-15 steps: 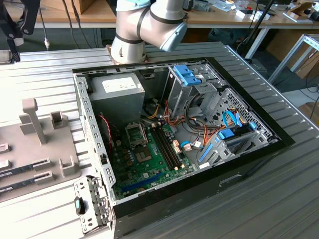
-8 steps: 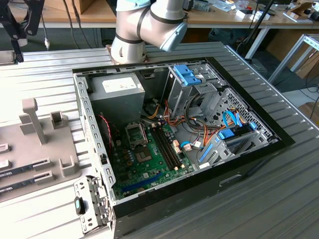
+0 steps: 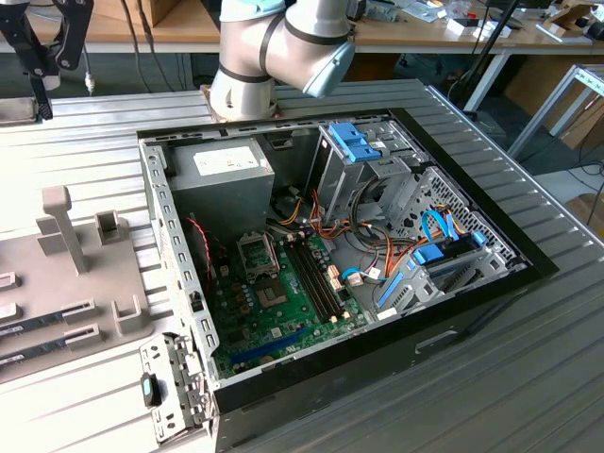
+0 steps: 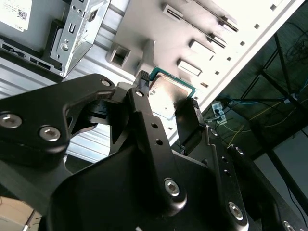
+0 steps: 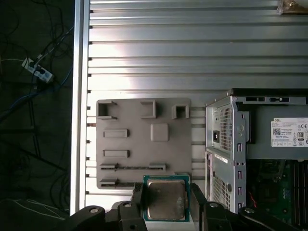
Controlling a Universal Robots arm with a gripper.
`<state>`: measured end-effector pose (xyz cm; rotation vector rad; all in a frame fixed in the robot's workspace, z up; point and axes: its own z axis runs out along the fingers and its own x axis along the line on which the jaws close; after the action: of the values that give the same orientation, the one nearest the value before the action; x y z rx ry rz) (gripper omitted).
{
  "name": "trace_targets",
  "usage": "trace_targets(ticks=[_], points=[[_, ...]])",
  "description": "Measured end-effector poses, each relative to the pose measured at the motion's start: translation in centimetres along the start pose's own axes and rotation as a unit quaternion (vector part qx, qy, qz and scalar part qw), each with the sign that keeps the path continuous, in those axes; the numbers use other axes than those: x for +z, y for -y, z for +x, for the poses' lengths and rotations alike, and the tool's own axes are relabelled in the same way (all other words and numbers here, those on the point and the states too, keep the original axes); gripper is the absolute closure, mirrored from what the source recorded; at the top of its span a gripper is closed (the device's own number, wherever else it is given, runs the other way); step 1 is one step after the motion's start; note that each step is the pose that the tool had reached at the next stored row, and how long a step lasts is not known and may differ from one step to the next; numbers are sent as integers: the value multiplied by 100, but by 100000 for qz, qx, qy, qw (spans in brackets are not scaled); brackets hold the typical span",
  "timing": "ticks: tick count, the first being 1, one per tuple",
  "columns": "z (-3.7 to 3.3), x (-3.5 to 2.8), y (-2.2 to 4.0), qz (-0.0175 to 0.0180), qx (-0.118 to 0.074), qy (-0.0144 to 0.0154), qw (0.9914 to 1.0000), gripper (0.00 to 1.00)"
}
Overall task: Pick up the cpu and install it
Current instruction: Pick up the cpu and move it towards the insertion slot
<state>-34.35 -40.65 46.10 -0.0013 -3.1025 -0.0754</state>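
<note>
White stickers were the only writing on show. One, with dark print, sat on the power-supply box (image 5: 290, 132) in the first wrist view. Another, with a square code patch (image 4: 14, 12), caught the corner of the second wrist view. A pale label also lay on top of that grey box (image 3: 222, 168) in the exterior view.

The arm (image 3: 283, 42) rose from its base at the far edge of the slatted metal bench (image 3: 528, 368), just behind the open computer case (image 3: 179, 274). It bent at a joint with a blue cap and ran up out of the exterior view.

The gripper (image 5: 166, 202) pointed down over the bench, its black fingers (image 5: 136, 202) clamped on two opposite edges of the cpu (image 5: 166, 199). In the second wrist view the same hold showed from the side. One finger (image 4: 143, 89) pressed one edge of the chip (image 4: 166, 94) and the other pressed the opposite edge.

The cpu, silver-topped with a green rim, hung in the air over the near edge of a grey moulded tray (image 5: 130, 159). The tray lay on the bench beside the case, on the exterior view's left (image 3: 75, 302). Inside the case lay the green board (image 3: 283, 307) with its dark socket frame (image 3: 257, 250).
</note>
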Motion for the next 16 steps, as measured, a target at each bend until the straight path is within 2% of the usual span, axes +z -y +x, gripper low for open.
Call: trace_targets(ticks=[16], points=[[-117,41,2,1,-2,-1,100000,53]])
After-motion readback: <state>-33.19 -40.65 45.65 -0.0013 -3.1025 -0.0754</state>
